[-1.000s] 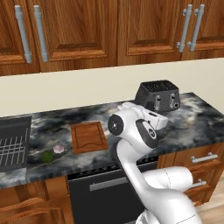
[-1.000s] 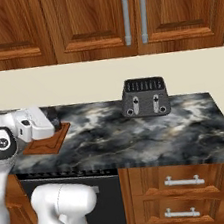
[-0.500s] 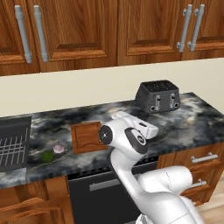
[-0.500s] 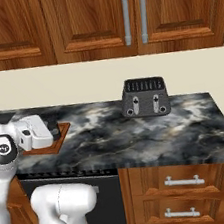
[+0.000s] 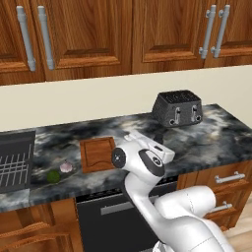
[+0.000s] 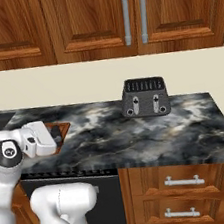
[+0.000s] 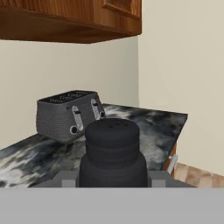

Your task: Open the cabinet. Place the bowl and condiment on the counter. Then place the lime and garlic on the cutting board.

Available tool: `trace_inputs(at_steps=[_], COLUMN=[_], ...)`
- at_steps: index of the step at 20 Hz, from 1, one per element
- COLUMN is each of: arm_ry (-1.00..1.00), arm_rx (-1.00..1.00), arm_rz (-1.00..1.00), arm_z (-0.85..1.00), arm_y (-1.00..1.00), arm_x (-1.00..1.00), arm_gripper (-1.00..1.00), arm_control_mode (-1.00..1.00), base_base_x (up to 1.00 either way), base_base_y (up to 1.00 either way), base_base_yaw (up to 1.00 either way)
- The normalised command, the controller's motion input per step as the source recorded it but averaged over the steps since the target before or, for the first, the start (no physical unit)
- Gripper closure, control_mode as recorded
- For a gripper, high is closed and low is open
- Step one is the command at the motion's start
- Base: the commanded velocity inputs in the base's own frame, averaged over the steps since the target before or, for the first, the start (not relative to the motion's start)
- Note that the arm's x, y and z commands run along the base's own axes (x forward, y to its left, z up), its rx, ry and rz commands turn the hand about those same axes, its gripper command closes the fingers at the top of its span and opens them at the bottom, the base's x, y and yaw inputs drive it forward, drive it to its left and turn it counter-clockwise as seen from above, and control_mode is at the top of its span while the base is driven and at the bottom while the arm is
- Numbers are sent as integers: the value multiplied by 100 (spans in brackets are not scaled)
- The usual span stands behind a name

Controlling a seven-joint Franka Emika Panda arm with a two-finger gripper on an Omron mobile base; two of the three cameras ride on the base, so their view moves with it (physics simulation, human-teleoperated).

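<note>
My gripper (image 7: 113, 177) is shut on the condiment (image 7: 113, 148), a small black bottle with a ribbed cap that stands upright between the fingers. In the right base view the hand holds the condiment (image 6: 56, 137) over the near right part of the cutting board (image 6: 61, 127). The square brown cutting board (image 5: 97, 152) lies bare on the marbled counter (image 5: 206, 138). Left of it, near the counter's front edge, sit the green lime (image 5: 53, 175) and the pinkish garlic (image 5: 66, 167). The wall cabinet (image 5: 88, 34) doors in view are shut. The bowl is out of view.
A dark toaster (image 5: 177, 108) stands at the back right of the counter, also ahead of the hand as the toaster (image 7: 70, 114). A dark sink rack (image 5: 15, 162) lies at the far left. Drawers (image 6: 186, 194) sit below the counter's right end.
The arm has folded lower and its elbow has swung left. The hand with the bottle has sunk slightly toward the counter.
</note>
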Motion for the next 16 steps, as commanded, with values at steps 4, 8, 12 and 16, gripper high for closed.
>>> trace_inputs(at_steps=[4,8,12,16], arm_ry=[0,0,-1,0], arm_rx=[3,0,-1,-2], arm_rz=[0,0,0,0], arm_z=[-19,-23,-30,-30], arm_y=[0,0,0,13], arm_x=[17,9,12,11], arm_gripper=[100,100,100,100], arm_control_mode=[-100,-100,-100,-100], base_base_x=[0,0,0,0], base_base_y=[0,0,0,0], base_base_yaw=[0,0,0,0])
